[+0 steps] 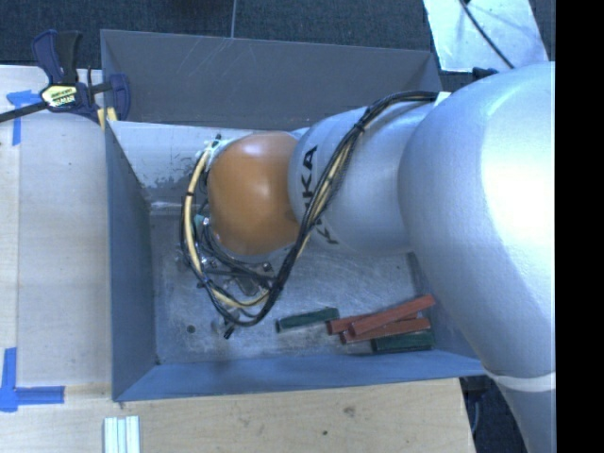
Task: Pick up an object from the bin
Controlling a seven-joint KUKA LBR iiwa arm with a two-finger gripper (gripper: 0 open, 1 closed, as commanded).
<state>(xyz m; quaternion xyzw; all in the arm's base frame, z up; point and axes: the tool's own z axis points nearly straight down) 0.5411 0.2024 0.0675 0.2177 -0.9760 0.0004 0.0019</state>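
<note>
Your candidates for picking lie along the near side of the bin (132,253), toward 5 o'clock on its floor. There is a slim dark green bar (307,321), lying flat and nearly level across the view. Just to its 3 o'clock are three long red-brown blocks (382,321), overlapping and tilted up a little at their right ends. A shorter dark green block (402,343) is tucked against them at 5 o'clock, close to the near wall. The slim bar's right end looks to meet the left end of the red-brown blocks, though you cannot tell whether they truly touch. The hand (231,295) is low over the bare, scuffed floor at about 8 o'clock of the bin. The slim green bar is its nearest thing, just beside it at 4 o'clock and apart from it. The hand sits under the round orange cover (247,192), behind a tangle of black and yellow cables (247,295). You therefore cannot tell whether it is spread apart or drawn together. The silver arm (377,187) comes in from 3 o'clock, crossing the bin's right wall and covering the floor there.
</note>
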